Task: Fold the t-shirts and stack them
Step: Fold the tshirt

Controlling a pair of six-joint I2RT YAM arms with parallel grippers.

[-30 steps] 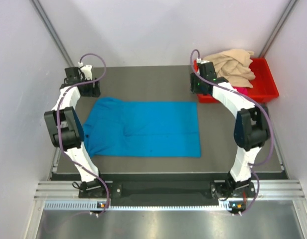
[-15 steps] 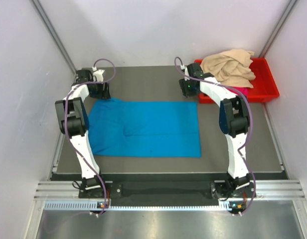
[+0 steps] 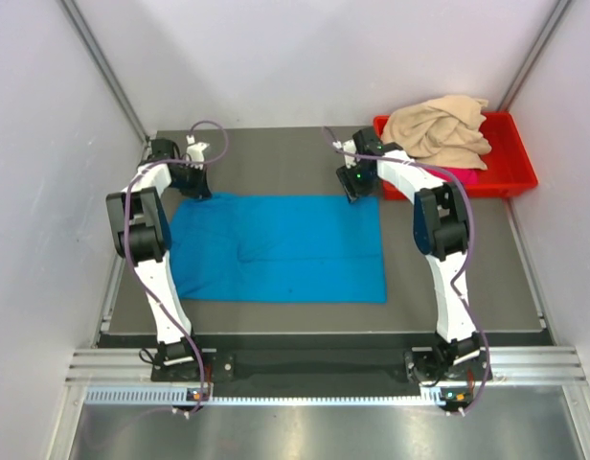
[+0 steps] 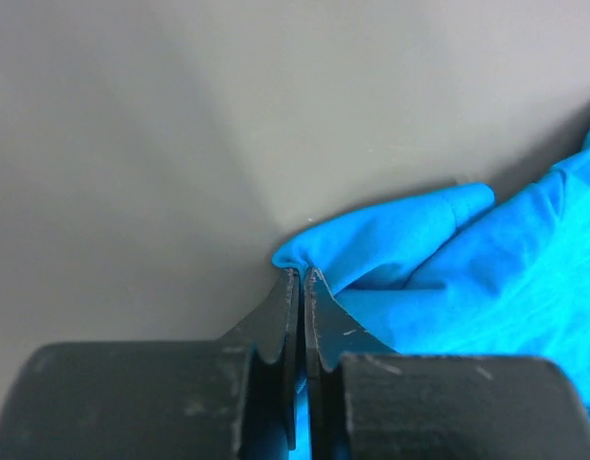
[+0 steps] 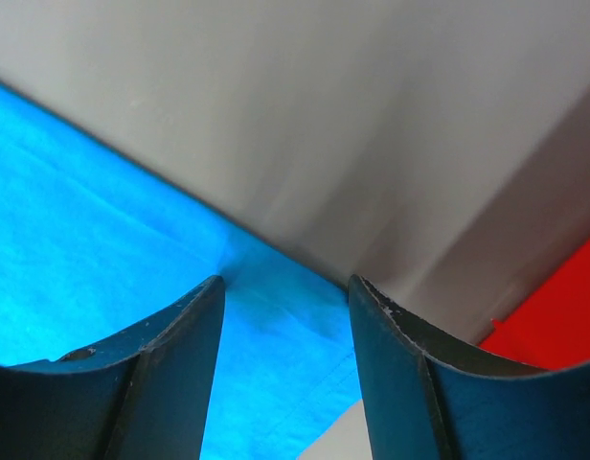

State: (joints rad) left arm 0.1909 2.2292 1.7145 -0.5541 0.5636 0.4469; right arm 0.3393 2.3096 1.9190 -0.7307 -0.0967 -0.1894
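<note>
The turquoise-blue t-shirt [image 3: 276, 244] lies spread flat in the middle of the grey table. My left gripper [image 3: 193, 185] is at its far left corner. In the left wrist view this left gripper [image 4: 302, 274] is shut on a pinched fold of the blue cloth [image 4: 487, 268]. At the shirt's far right corner sits my right gripper [image 3: 356, 188]. The right wrist view shows that gripper [image 5: 285, 283] open, its fingers straddling the blue edge [image 5: 103, 240]. The beige t-shirt [image 3: 437, 129] is heaped in the red bin, with a sliver of magenta-pink t-shirt [image 3: 470, 176] under it.
The red plastic bin [image 3: 513, 185] stands at the far right corner of the table, just right of my right gripper, and its red wall [image 5: 554, 321] shows in the right wrist view. White walls close in the table on three sides.
Both arms have swung inward onto the shirt's far corners. The left gripper has gone from open to shut on the blue cloth. The right gripper stays open.
</note>
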